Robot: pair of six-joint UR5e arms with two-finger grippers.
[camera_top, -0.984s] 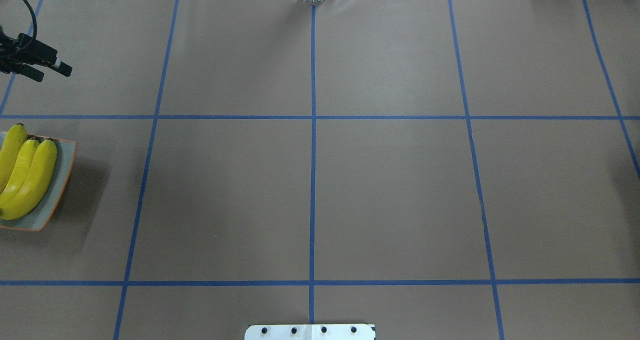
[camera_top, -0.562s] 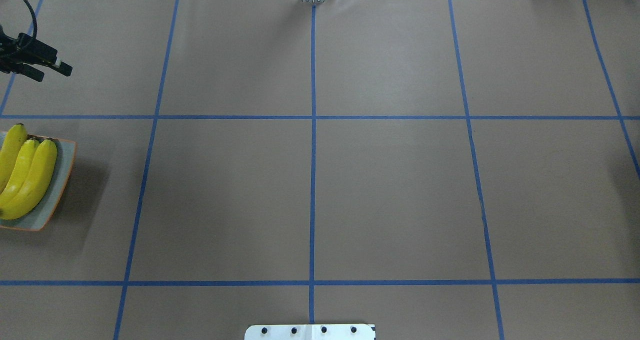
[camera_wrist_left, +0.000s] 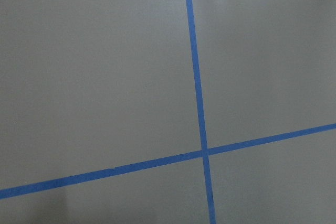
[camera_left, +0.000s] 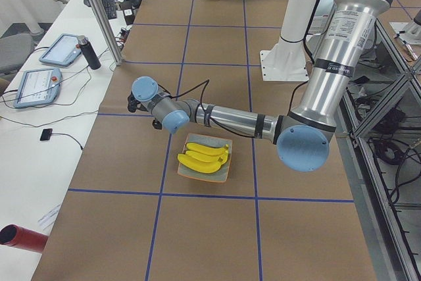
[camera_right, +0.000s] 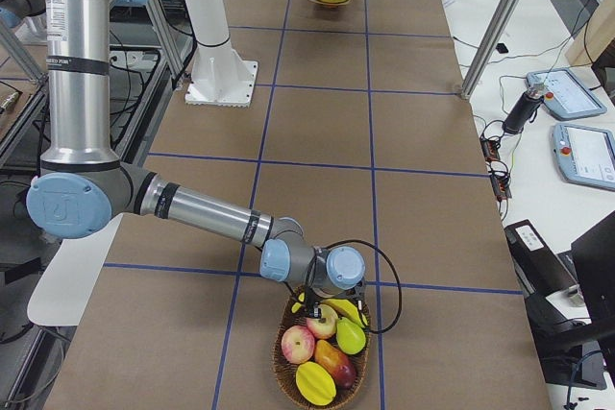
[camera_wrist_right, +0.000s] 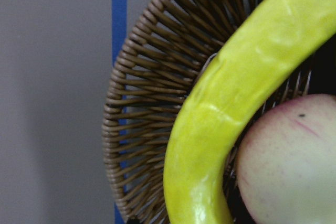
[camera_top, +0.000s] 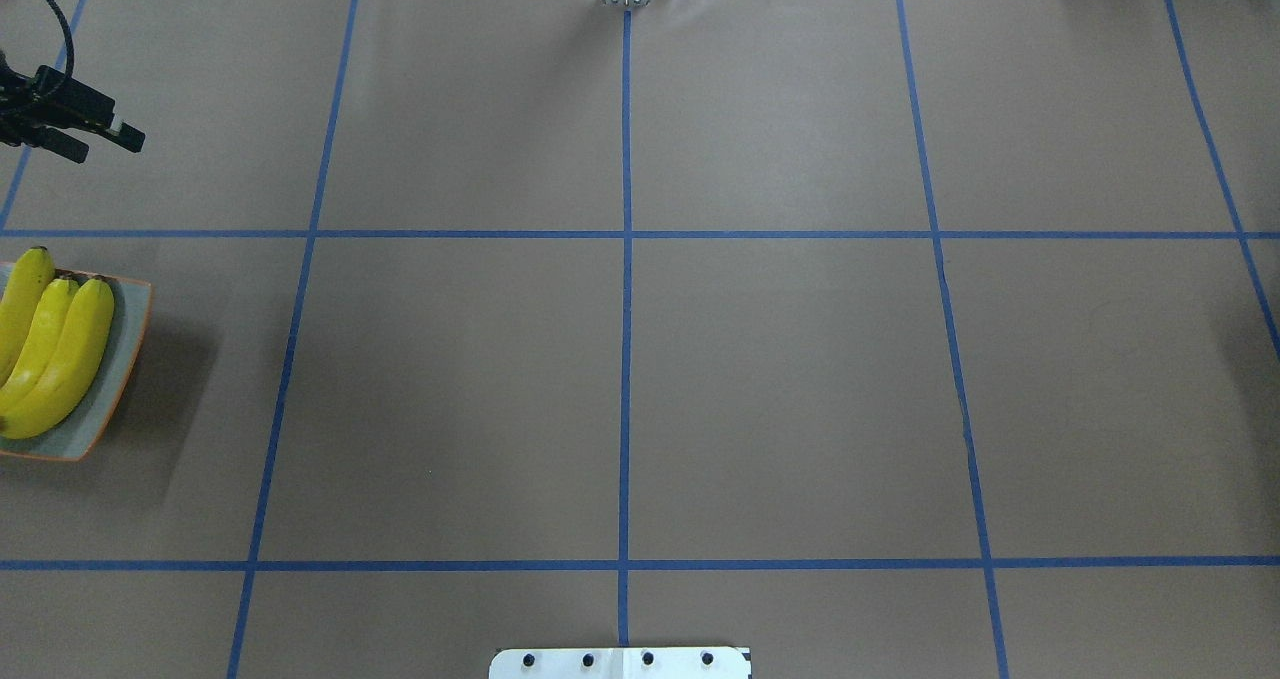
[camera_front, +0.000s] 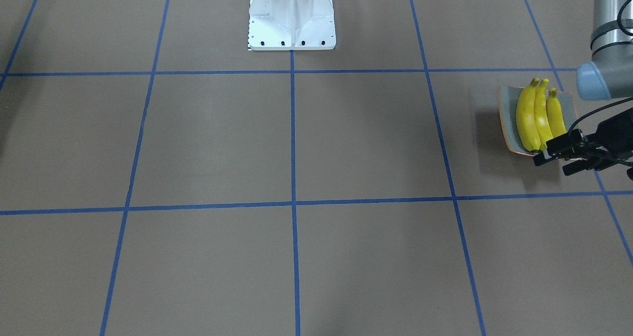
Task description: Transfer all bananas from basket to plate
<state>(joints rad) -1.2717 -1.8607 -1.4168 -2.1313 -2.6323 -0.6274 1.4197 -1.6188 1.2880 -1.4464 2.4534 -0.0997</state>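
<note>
Now three bananas lie side by side on the plate at the counter's left edge. The left gripper hangs empty, fingers spread, near the far left corner. The right gripper sits over the basket at the right edge, just above a paler banana; it is not clenched.
</note>
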